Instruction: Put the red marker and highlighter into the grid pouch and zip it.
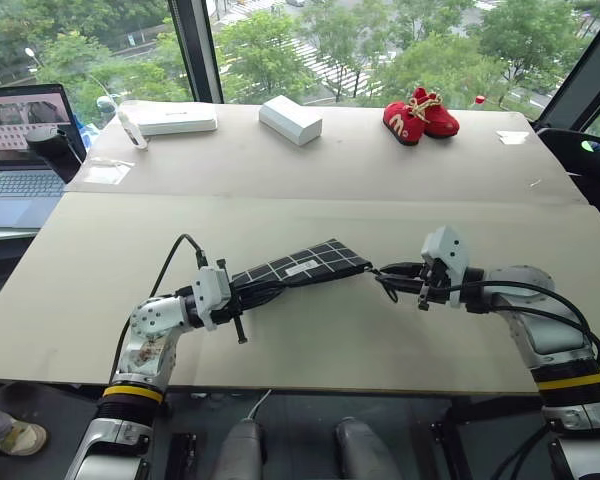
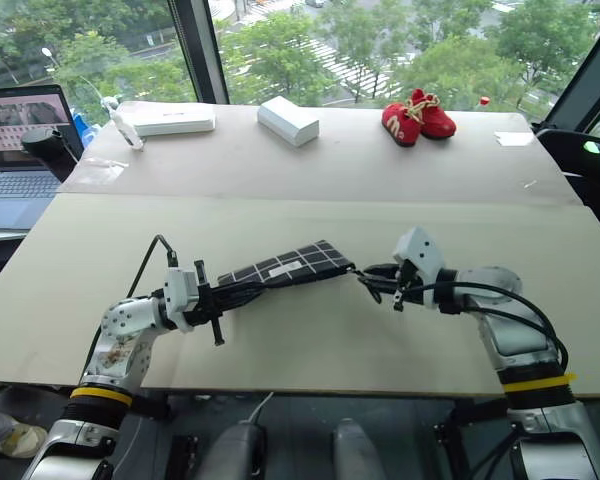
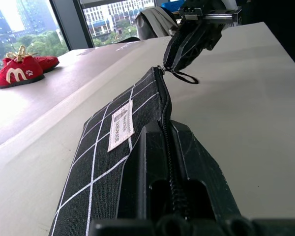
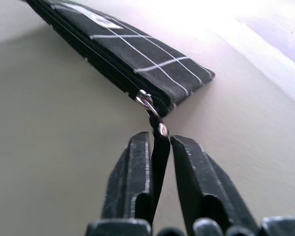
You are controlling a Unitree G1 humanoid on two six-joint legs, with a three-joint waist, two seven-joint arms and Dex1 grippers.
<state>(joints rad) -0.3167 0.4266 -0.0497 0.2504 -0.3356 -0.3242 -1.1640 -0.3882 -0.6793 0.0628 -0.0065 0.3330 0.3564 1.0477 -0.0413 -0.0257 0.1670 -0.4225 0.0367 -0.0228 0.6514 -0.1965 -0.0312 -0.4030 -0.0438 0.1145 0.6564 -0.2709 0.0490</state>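
Two claws are on the job. My right claw (image 4: 160, 147) stands at the far end of the pouch with its fingers slightly parted; the black pull cord (image 4: 160, 142) runs between them, and I cannot tell whether they pinch it or have let go. My left claw (image 3: 169, 162) is closed on the near end of the grid pouch (image 1: 295, 268), holding it just above the tabletop (image 1: 310, 170), zipper edge between the fingers.

Zipper slider (image 4: 146, 101): seated at the pouch's end corner, with the teeth along the edge reading as closed. I judge the zipping step to be at or near its end. Red marker and highlighter: presumably inside the pouch.

Next move, in my judgement:
1. Confirm the slider is fully home.
2. Open the right claw clear of the cord and draw it back without snagging the loop.
3. Lower the pouch flat and release the left claw.
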